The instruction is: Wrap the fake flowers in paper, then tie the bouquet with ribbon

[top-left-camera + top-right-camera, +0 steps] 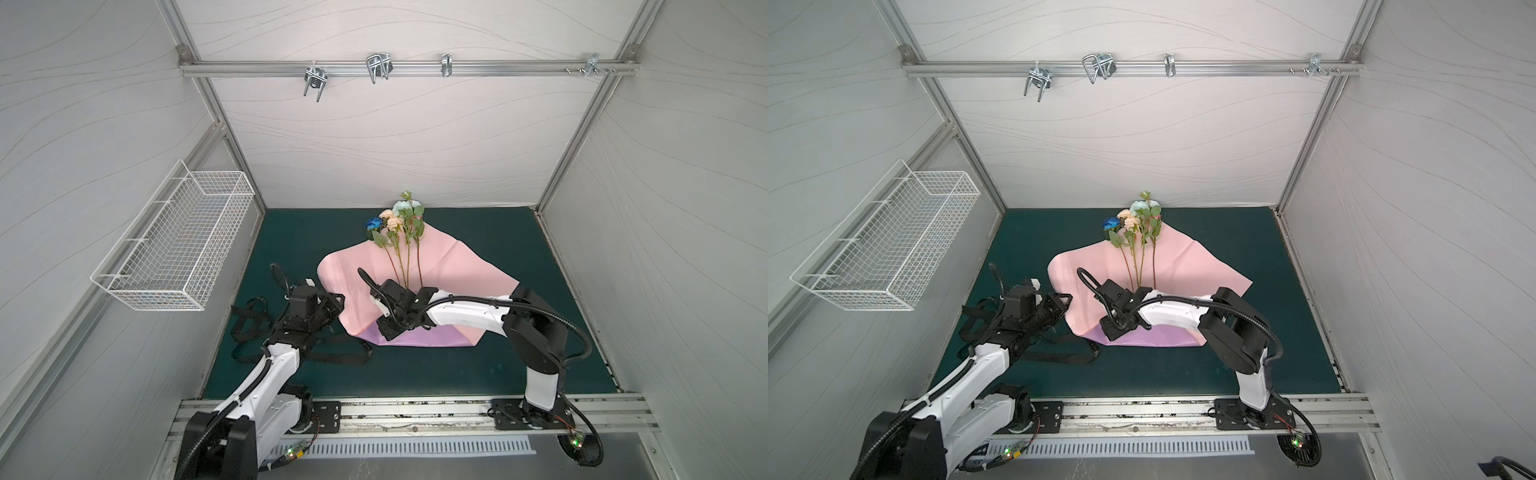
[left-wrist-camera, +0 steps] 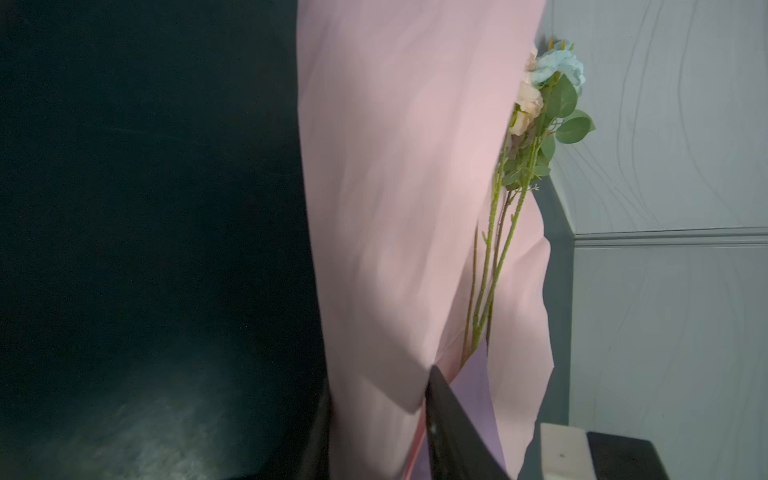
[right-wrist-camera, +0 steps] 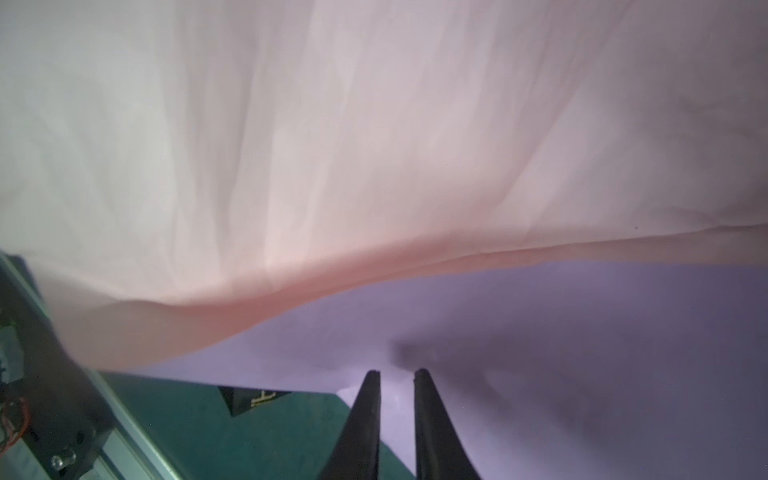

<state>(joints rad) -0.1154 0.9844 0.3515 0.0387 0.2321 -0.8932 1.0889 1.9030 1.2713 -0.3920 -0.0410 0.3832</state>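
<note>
Bouquet (image 1: 400,235) stems point toward nearer right hand (image 3: 397,376); it and left hand (image 2: 380,386) stand narrow at paper (image 1: 449,266), grip unclear.

The bouquet of fake flowers (image 1: 397,224) mixes peach, pale blue and one deep blue rose, with green leaves and greenish-brown stems. The paper sheet (image 1: 453,270) under it is soft pink on one face and lilac on the other. The mat (image 1: 457,370) is a dark teal green. The ribbon (image 1: 332,357) is black, the wire basket (image 1: 174,245) white, and the walls (image 1: 374,137) pale grey with thin wavy lines. The arms (image 1: 465,316) are white and black.
</note>
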